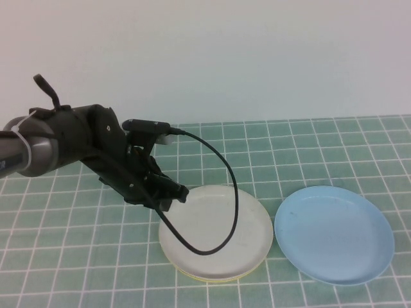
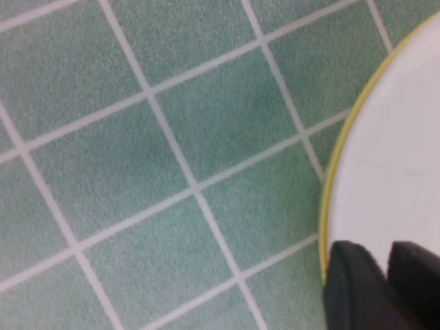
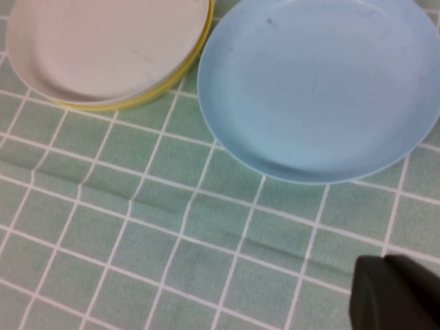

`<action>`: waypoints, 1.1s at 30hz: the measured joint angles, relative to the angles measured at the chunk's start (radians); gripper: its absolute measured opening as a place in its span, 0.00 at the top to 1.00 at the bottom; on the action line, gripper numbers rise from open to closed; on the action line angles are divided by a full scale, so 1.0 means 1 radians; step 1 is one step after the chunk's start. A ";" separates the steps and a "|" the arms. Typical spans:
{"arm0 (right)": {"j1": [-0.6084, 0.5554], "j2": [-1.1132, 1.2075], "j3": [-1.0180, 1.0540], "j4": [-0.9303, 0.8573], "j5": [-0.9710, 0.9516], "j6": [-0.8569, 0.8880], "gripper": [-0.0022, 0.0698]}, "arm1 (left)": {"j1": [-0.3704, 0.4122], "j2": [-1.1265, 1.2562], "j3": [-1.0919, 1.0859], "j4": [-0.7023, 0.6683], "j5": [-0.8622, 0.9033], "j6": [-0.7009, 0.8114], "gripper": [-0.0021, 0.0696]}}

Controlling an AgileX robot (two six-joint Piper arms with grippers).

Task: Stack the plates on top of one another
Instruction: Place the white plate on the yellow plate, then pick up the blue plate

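The white plate (image 1: 218, 231) lies on the yellow plate (image 1: 207, 280), whose rim shows as a thin line along the near edge. The light blue plate (image 1: 334, 234) rests alone on the mat just to their right. My left gripper (image 1: 176, 194) is at the white plate's left rim. In the left wrist view the left gripper (image 2: 387, 260) has its fingers slightly apart, open, with the white plate (image 2: 399, 172) showing between them and the yellow rim (image 2: 331, 185) beside one finger. My right gripper (image 3: 388, 289) is shut over bare mat, near the blue plate (image 3: 316, 89).
A green mat with a white grid (image 1: 321, 147) covers the table. The left arm's black cable (image 1: 228, 192) loops over the white plate. A pale wall stands behind the table.
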 joint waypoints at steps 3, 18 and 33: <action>0.000 0.038 0.000 0.000 0.000 -0.004 0.92 | 0.000 0.000 0.000 -0.004 0.025 -0.008 0.65; 0.000 0.494 -0.208 0.028 -0.175 -0.098 0.46 | 0.000 -0.279 0.000 -0.025 0.066 -0.086 0.97; 0.000 0.944 -0.370 0.006 -0.253 -0.085 0.45 | 0.000 -0.636 0.204 0.007 0.020 -0.068 0.97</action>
